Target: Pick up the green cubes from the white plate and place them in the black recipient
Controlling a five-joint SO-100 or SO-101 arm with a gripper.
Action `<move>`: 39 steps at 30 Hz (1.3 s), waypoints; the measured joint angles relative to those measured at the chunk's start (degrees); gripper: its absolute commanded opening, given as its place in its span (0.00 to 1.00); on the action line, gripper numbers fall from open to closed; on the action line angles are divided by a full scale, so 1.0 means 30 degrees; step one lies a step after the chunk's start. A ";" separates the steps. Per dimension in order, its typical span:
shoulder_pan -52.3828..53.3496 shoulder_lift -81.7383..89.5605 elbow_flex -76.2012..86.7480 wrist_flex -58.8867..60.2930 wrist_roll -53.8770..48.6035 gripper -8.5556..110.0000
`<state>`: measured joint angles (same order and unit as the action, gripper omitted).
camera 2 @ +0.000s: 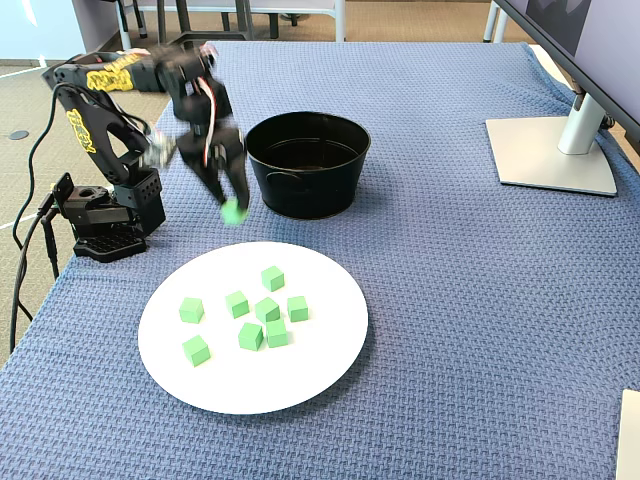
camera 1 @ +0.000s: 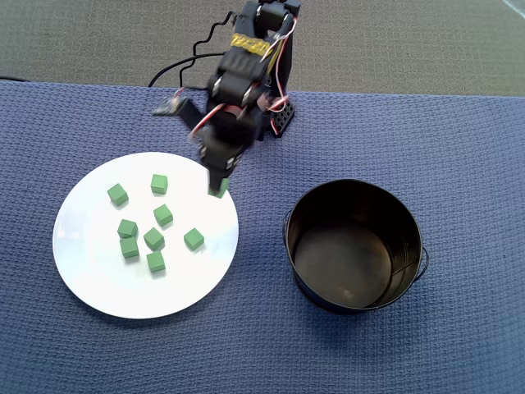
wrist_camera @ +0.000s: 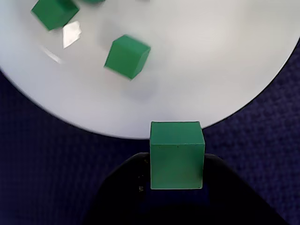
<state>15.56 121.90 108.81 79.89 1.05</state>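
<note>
My gripper (camera 1: 220, 185) is shut on one green cube (wrist_camera: 176, 154) and holds it above the rim of the white plate (camera 1: 90, 279). The held cube also shows in the fixed view (camera 2: 233, 211), lifted off the cloth between plate and pot. Several more green cubes (camera 1: 153, 238) lie loose on the plate, also seen in the fixed view (camera 2: 256, 312); two show blurred in the wrist view (wrist_camera: 127, 56). The black recipient (camera 1: 354, 244) stands empty to the right of the plate in the overhead view, behind the plate in the fixed view (camera 2: 308, 163).
A blue woven cloth (camera 1: 459, 148) covers the table. The arm's base (camera 2: 108, 215) is clamped at the cloth's edge. A monitor stand (camera 2: 552, 150) sits at the far right in the fixed view.
</note>
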 measured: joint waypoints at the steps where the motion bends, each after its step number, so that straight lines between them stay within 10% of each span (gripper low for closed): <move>1: -0.0557 0.0645 -0.0381 0.0176 0.0322 0.07; 23: -1.1689 -1.0137 -0.9111 -0.2344 0.3926 0.07; 26: -1.2773 -1.0371 -0.9316 -0.2402 0.4014 0.29; 39: -1.1045 -1.0078 -1.0283 -0.0674 0.4072 0.32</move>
<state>-17.58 91.67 77.96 77.87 13.27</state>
